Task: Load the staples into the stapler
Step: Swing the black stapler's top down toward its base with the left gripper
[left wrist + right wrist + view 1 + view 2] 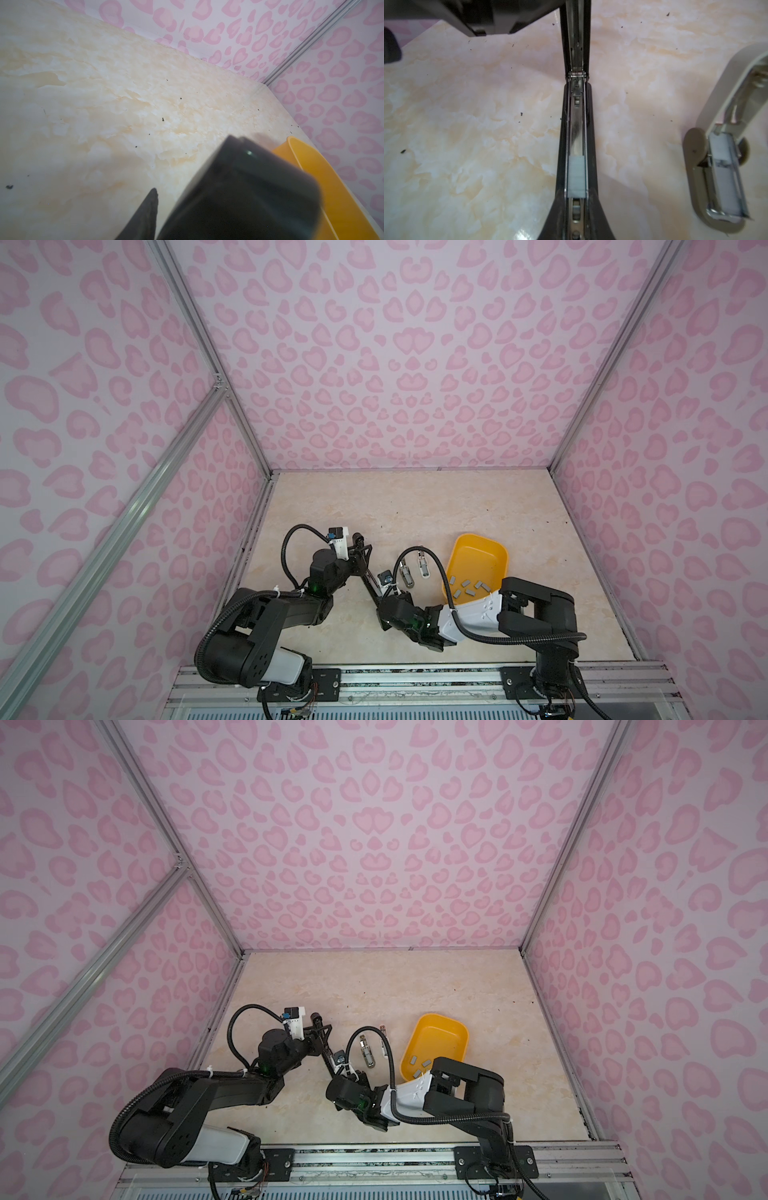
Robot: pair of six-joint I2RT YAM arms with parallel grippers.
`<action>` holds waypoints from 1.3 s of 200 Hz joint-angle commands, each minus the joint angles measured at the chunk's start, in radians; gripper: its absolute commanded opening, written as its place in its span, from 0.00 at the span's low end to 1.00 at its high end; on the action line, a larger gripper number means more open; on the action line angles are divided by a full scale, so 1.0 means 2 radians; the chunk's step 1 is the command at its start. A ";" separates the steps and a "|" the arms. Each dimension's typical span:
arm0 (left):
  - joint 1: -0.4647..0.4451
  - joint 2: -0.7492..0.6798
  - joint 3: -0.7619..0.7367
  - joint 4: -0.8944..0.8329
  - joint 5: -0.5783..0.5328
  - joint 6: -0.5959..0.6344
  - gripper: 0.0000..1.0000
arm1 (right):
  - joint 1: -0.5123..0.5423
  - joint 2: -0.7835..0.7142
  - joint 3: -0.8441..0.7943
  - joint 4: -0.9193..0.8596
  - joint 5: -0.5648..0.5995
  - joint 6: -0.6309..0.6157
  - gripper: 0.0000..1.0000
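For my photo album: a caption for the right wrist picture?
Open black stapler with staples in its channel; beige stapler alongside.

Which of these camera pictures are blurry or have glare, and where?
Left wrist view: a dark block close to the lens is badly blurred, the tray soft. Right wrist view: black stapler and its staples sharp, beige stapler at the edge smeared, a glare patch on the table. Both top views: even light, no glare.

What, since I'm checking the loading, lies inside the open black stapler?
One grey strip of staples lies in the black stapler's metal channel, with bare channel beyond it toward the hinge. Anything under the strip is covered; the channel's near end runs out of view.
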 commanded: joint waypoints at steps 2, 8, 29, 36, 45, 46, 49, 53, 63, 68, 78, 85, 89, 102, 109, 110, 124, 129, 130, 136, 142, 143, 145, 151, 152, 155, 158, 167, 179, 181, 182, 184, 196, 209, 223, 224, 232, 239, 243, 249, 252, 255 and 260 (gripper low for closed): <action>-0.011 -0.010 -0.020 0.056 0.006 0.037 0.47 | 0.001 -0.003 -0.011 0.024 0.004 0.001 0.00; -0.015 -0.011 -0.028 0.064 0.007 0.043 0.46 | 0.000 -0.002 -0.013 0.027 0.004 0.001 0.00; -0.032 -0.017 -0.054 0.091 0.012 0.064 0.46 | 0.001 -0.003 -0.014 0.031 0.008 0.002 0.00; -0.041 -0.021 -0.061 0.096 0.013 0.073 0.47 | 0.000 -0.002 -0.014 0.034 0.008 0.001 0.00; -0.056 -0.026 -0.067 0.097 0.006 0.088 0.47 | 0.000 -0.001 -0.014 0.036 0.008 0.002 0.00; -0.057 -0.027 -0.067 0.096 0.005 0.089 0.47 | 0.000 -0.001 -0.014 0.036 0.008 0.002 0.00; -0.063 -0.029 -0.069 0.095 0.001 0.092 0.47 | -0.001 -0.001 -0.014 0.038 0.008 0.002 0.00; -0.069 -0.032 -0.072 0.095 -0.005 0.097 0.47 | -0.001 -0.001 -0.016 0.039 0.008 0.002 0.00; -0.080 -0.036 -0.079 0.096 -0.014 0.104 0.47 | -0.002 -0.002 -0.019 0.046 0.008 0.002 0.00; -0.082 -0.038 -0.082 0.098 -0.015 0.105 0.47 | -0.001 -0.003 -0.020 0.050 0.009 0.002 0.00; -0.084 -0.040 -0.088 0.098 -0.017 0.107 0.48 | -0.001 -0.004 -0.023 0.052 0.011 0.002 0.00; -0.085 -0.043 -0.091 0.099 -0.017 0.108 0.49 | -0.002 -0.005 -0.024 0.054 0.014 0.002 0.00; -0.086 -0.044 -0.093 0.099 -0.019 0.109 0.50 | -0.002 -0.006 -0.026 0.055 0.015 0.002 0.00; -0.089 -0.046 -0.099 0.102 -0.022 0.110 0.52 | -0.001 -0.007 -0.031 0.063 0.019 0.003 0.00; -0.092 -0.048 -0.101 0.101 -0.022 0.111 0.53 | -0.001 -0.008 -0.036 0.069 0.020 0.003 0.00; -0.092 -0.048 -0.101 0.101 -0.022 0.112 0.53 | -0.001 -0.008 -0.037 0.070 0.020 0.003 0.00; -0.098 -0.053 -0.102 0.099 -0.026 0.114 0.55 | 0.001 -0.010 -0.045 0.085 0.025 0.000 0.00; -0.100 -0.054 -0.104 0.098 -0.027 0.115 0.56 | 0.003 -0.010 -0.048 0.091 0.028 -0.002 0.00; -0.101 -0.054 -0.104 0.097 -0.027 0.115 0.56 | 0.003 -0.010 -0.048 0.092 0.029 -0.003 0.00; -0.103 -0.057 -0.104 0.097 -0.029 0.117 0.57 | 0.006 -0.010 -0.051 0.098 0.037 -0.009 0.00; -0.106 -0.060 -0.105 0.097 -0.031 0.118 0.57 | 0.009 -0.008 -0.054 0.110 0.046 -0.016 0.00; -0.106 -0.060 -0.106 0.097 -0.031 0.118 0.57 | 0.010 -0.008 -0.055 0.113 0.047 -0.018 0.00; -0.107 -0.060 -0.106 0.096 -0.032 0.118 0.57 | 0.012 -0.007 -0.056 0.117 0.050 -0.020 0.00; -0.109 -0.063 -0.106 0.096 -0.033 0.120 0.57 | 0.016 -0.005 -0.061 0.134 0.060 -0.032 0.00; -0.110 -0.064 -0.106 0.095 -0.034 0.120 0.57 | 0.016 -0.004 -0.062 0.137 0.062 -0.035 0.00; -0.111 -0.064 -0.107 0.094 -0.034 0.120 0.57 | 0.019 -0.002 -0.064 0.147 0.066 -0.040 0.00; -0.112 -0.065 -0.107 0.093 -0.036 0.121 0.57 | 0.021 -0.001 -0.067 0.157 0.071 -0.046 0.00; -0.114 -0.065 -0.108 0.093 -0.039 0.123 0.57 | 0.025 0.006 -0.074 0.187 0.086 -0.059 0.00; -0.116 -0.066 -0.111 0.093 -0.041 0.127 0.57 | 0.028 0.015 -0.086 0.231 0.105 -0.072 0.00; -0.116 -0.067 -0.111 0.093 -0.041 0.127 0.57 | 0.028 0.016 -0.088 0.238 0.107 -0.074 0.00; -0.116 -0.066 -0.112 0.093 -0.042 0.127 0.57 | 0.028 0.017 -0.090 0.242 0.108 -0.074 0.00; -0.116 -0.067 -0.112 0.093 -0.041 0.128 0.57 | 0.028 0.018 -0.092 0.249 0.112 -0.075 0.00; -0.116 -0.069 -0.114 0.090 -0.041 0.130 0.58 | 0.029 0.023 -0.103 0.275 0.121 -0.080 0.00; -0.117 -0.074 -0.118 0.089 -0.038 0.134 0.63 | 0.028 0.027 -0.107 0.283 0.129 -0.083 0.00; -0.117 -0.081 -0.123 0.088 -0.034 0.137 0.70 | 0.028 0.032 -0.107 0.284 0.133 -0.085 0.00; -0.117 -0.082 -0.122 0.087 -0.034 0.138 0.70 | 0.028 0.032 -0.107 0.285 0.133 -0.085 0.00; -0.118 -0.086 -0.124 0.087 -0.030 0.139 0.73 | 0.029 0.034 -0.109 0.290 0.133 -0.085 0.00; -0.118 -0.088 -0.124 0.087 -0.024 0.141 0.76 | 0.029 0.035 -0.110 0.294 0.133 -0.085 0.00; -0.118 -0.089 -0.123 0.086 -0.020 0.142 0.77 | 0.029 0.035 -0.111 0.295 0.132 -0.085 0.00; -0.119 -0.090 -0.123 0.086 -0.018 0.143 0.78 | 0.029 0.036 -0.110 0.296 0.131 -0.085 0.00; -0.120 -0.090 -0.123 0.086 -0.017 0.143 0.79 | 0.029 0.036 -0.110 0.295 0.130 -0.085 0.00; -0.120 -0.090 -0.122 0.086 -0.017 0.143 0.79 | 0.029 0.036 -0.110 0.295 0.131 -0.085 0.00; -0.121 -0.091 -0.123 0.086 -0.018 0.143 0.80 | 0.029 0.036 -0.109 0.295 0.131 -0.085 0.00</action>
